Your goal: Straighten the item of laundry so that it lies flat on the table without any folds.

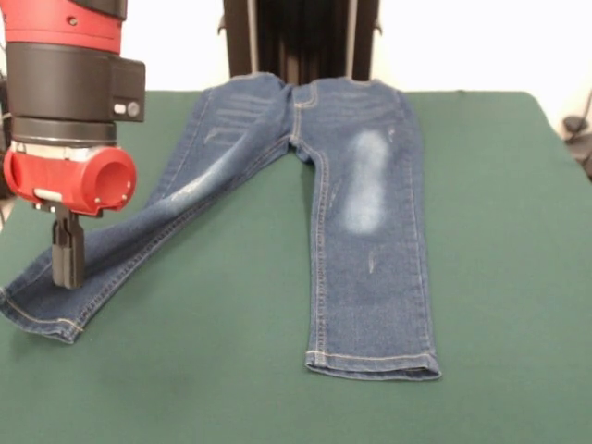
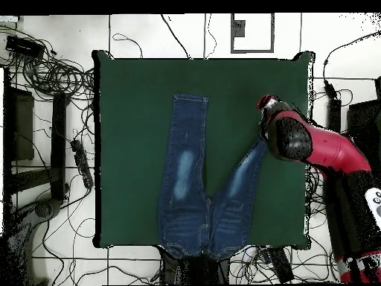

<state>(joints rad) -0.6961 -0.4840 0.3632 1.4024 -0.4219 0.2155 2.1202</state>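
The gripper (image 1: 67, 268), jaws together, hovers over the splayed leg's lower end of the jeans (image 1: 361, 231), which spread beside it across the green table (image 1: 499, 277), waistband farthest away.

Table (image 1: 518, 277) under me: large, rectangular, dark green felt-like cloth. Jeans (image 1: 370, 231) lie directly on it, waistband at one table edge, possibly overhanging it slightly. One leg straight and flat, hem well inside table; other leg splayed diagonally toward side edge. Much bare green around both legs.
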